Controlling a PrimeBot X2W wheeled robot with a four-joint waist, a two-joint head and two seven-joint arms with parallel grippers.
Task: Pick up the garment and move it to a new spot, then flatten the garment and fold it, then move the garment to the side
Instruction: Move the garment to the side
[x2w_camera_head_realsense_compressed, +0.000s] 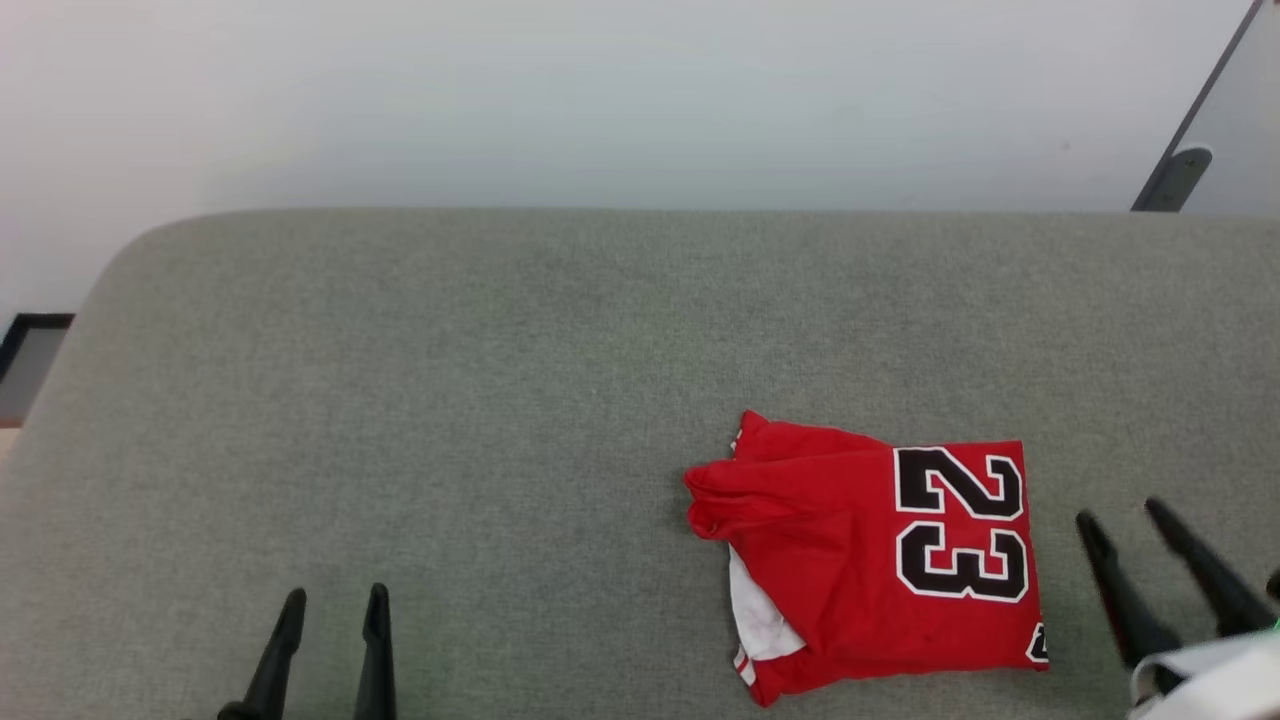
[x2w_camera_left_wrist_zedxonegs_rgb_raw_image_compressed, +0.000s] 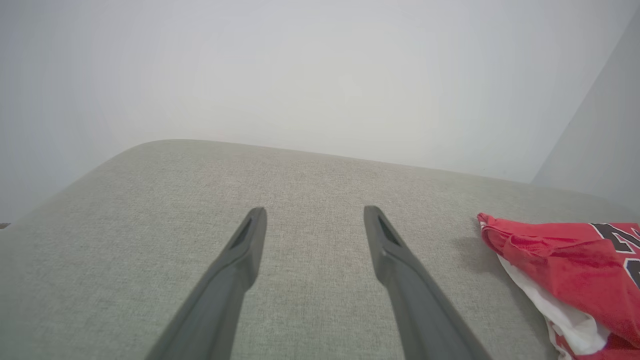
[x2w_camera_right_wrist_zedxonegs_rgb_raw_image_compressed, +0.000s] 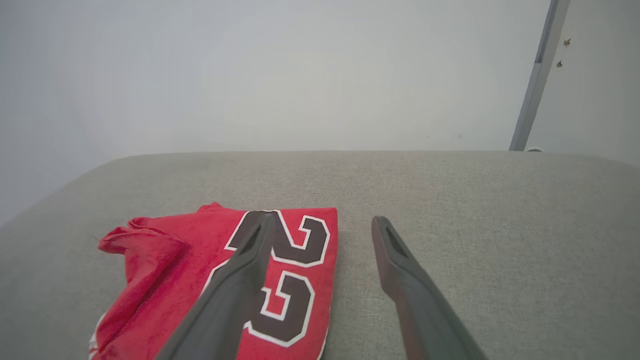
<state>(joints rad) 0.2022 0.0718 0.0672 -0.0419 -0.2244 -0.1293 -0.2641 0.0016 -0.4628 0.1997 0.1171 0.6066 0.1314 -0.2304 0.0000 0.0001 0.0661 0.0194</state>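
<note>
1. At your lower left in the head view, the left gripper (x2w_camera_head_realsense_compressed: 336, 593) has its two dark fingers a modest gap apart with nothing between them. In the left wrist view the same gripper (x2w_camera_left_wrist_zedxonegs_rgb_raw_image_compressed: 315, 210) points across bare grey upholstered surface (x2w_camera_left_wrist_zedxonegs_rgb_raw_image_compressed: 150, 250), well apart from the cloth.
2. The surface (x2w_camera_head_realsense_compressed: 500, 380) runs back to a pale wall (x2w_camera_head_realsense_compressed: 600, 100).
3. Right of centre, the garment (x2w_camera_head_realsense_compressed: 850, 560) lies on the upholstery folded into a rough rectangle. Its left edge is bunched into a red ridge, and a white sleeve (x2w_camera_head_realsense_compressed: 760, 620) pokes out at the lower left. A black "23" (x2w_camera_head_realsense_compressed: 960, 525) outlined in white faces up on its right half.
4. Just beside the garment's right edge, the right gripper (x2w_camera_head_realsense_compressed: 1120, 510) is spread open and holds nothing. In the right wrist view, one finger (x2w_camera_right_wrist_zedxonegs_rgb_raw_image_compressed: 240, 280) of that gripper (x2w_camera_right_wrist_zedxonegs_rgb_raw_image_compressed: 321, 217) crosses in front of the numerals on the garment (x2w_camera_right_wrist_zedxonegs_rgb_raw_image_compressed: 150, 265). It does not touch the cloth.
</note>
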